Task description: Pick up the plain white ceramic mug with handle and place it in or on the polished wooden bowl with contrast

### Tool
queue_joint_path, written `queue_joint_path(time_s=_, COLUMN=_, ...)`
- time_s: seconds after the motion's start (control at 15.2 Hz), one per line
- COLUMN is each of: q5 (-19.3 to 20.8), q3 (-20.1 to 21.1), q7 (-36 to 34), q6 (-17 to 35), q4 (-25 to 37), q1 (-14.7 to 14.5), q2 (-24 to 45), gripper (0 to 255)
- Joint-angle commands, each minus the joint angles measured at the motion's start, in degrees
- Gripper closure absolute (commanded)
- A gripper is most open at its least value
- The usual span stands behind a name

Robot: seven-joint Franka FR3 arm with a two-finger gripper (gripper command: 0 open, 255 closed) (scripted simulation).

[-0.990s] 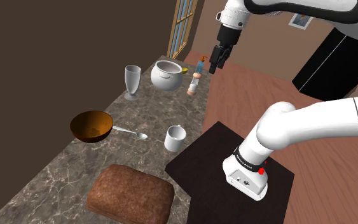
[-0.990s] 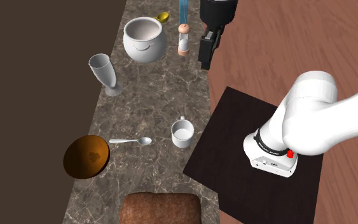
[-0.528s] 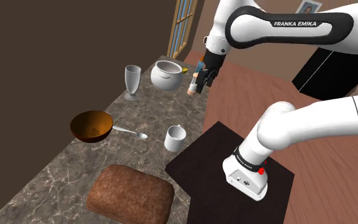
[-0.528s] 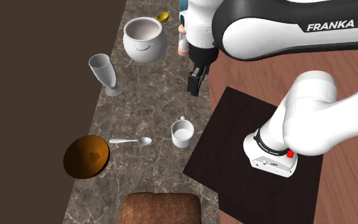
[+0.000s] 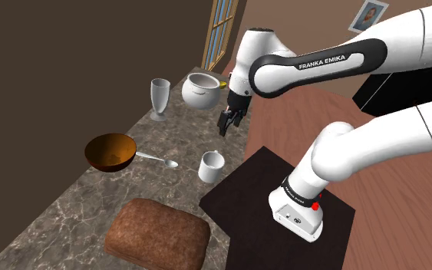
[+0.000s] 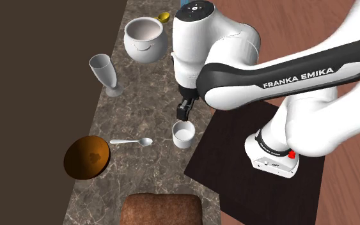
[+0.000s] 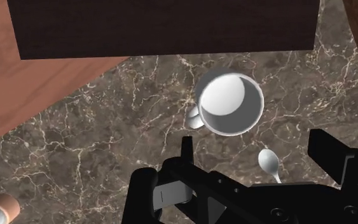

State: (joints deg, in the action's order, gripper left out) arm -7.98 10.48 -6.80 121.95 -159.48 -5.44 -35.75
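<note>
The white mug point(image 5: 211, 165) stands upright near the marble counter's edge, beside the dark stand; its handle points toward the far pot in the second exterior view, where the mug point(image 6: 183, 134) sits just below the hand. The brown wooden bowl point(image 5: 110, 151) rests at the shoulder view's left, also seen as the bowl point(image 6: 87, 156) near the counter's other edge. My gripper point(image 5: 225, 127) hangs open above the counter, a little beyond the mug. In the wrist view the mug point(image 7: 230, 104) lies ahead of the gripper point(image 7: 257, 153), whose fingers stand apart with nothing between them.
A metal spoon point(image 5: 157, 159) lies between bowl and mug. A tall glass point(image 5: 159, 98) and a white pot point(image 5: 201, 90) stand farther back. A brown loaf point(image 5: 158, 234) lies at the near end. The dark stand top point(image 5: 260, 192) borders the counter beside the mug.
The arm has swung down and toward the mug; the gripper moved from near the far shaker to just above the counter by the mug. Nothing on the counter moved.
</note>
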Motion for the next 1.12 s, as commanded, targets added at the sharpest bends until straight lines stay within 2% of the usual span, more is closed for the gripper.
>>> queue_joint_path(time_s=0.0, q5=-1.0, q3=1.7, q7=-1.8, q6=5.5, q4=-2.0, q1=-0.6, q2=3.3, gripper=0)
queue_joint_path(time_s=0.46, q5=-1.5, q3=7.9, q7=-9.1, q6=24.1, q4=-3.3, q1=-0.8, q2=20.2, gripper=0)
queue_joint_path(time_s=0.66, q5=1.8, q3=10.5, q7=-14.3, q6=31.9, q4=-2.2, q1=0.5, q2=29.0, gripper=0)
queue_joint_path(time_s=1.06, q5=8.3, q3=10.8, q7=-19.4, q6=38.8, q4=-1.9, q1=1.8, q2=36.7, gripper=0)
